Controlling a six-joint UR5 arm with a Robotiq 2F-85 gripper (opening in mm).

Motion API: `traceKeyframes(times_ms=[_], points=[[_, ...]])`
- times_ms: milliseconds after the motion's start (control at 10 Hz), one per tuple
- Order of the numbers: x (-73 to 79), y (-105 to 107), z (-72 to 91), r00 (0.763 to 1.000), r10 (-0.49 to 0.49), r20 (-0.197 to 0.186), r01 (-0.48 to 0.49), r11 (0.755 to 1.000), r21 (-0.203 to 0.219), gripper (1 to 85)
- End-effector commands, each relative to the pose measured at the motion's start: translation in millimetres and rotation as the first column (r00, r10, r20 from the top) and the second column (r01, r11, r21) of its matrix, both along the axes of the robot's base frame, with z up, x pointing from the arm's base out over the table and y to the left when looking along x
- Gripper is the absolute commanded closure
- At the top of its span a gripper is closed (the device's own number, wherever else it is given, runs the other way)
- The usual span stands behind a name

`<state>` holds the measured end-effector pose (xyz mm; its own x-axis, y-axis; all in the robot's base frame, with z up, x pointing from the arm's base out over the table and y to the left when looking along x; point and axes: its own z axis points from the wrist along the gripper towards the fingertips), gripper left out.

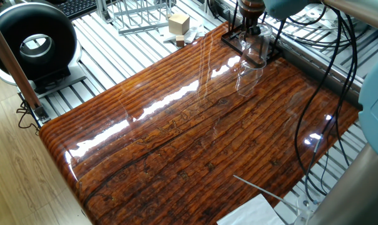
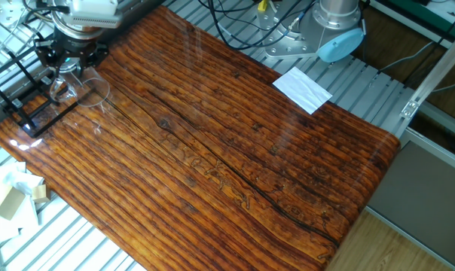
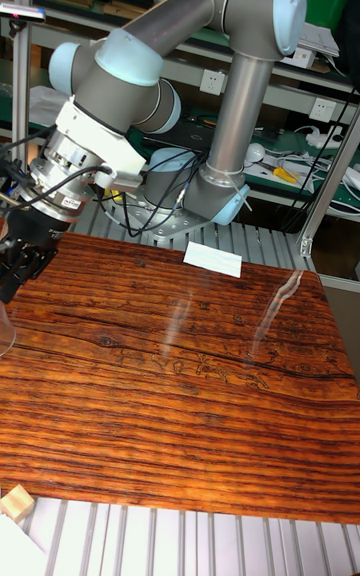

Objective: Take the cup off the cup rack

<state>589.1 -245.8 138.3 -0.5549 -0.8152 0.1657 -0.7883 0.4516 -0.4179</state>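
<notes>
The cup [image 1: 255, 51] is a clear glass mug at the far corner of the wooden table. It sits tilted right at the edge of the cup rack [image 1: 234, 39], a small black wire frame. In the other fixed view the cup [image 2: 80, 86] shows its round rim toward the table middle, with the cup rack [image 2: 24, 105] to its left. My gripper [image 1: 249, 28] comes down from above onto the cup, and its dark fingers [image 2: 68, 63] are closed on the cup's upper part. In the tall view my gripper [image 3: 18, 254] is at the left edge, where only a sliver of the cup [image 3: 4, 328] shows.
A larger silver wire rack [image 1: 139, 15] and a small wooden block [image 1: 178, 25] lie beyond the table's far edge. A white sheet of paper [image 2: 303, 89] rests near the arm's base. A black round device [image 1: 32, 40] stands at the left. Cables [image 1: 326, 75] hang along the right side.
</notes>
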Motion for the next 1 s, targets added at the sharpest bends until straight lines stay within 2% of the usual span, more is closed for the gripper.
traceKeyframes(times_ms=[0, 400, 500, 600, 800, 900], points=[[4.9, 0, 1.7, 1.0, -0.011, 0.027, 0.011, 1.0, 0.012, 41.0], [11.0, 15, -1.6, 0.999, 0.037, 0.036, -0.039, 0.998, 0.057, 43.3], [15.5, 13, 0.7, 0.997, 0.056, 0.048, -0.058, 0.997, 0.041, 43.3], [18.8, 16, 0.9, 0.995, 0.088, 0.052, -0.09, 0.995, 0.043, 43.7], [20.3, 21, -0.2, 0.99, 0.134, 0.044, -0.136, 0.99, 0.048, 43.7], [21.3, 11, 2.5, 0.987, 0.158, 0.032, -0.159, 0.987, 0.02, 44.0]])
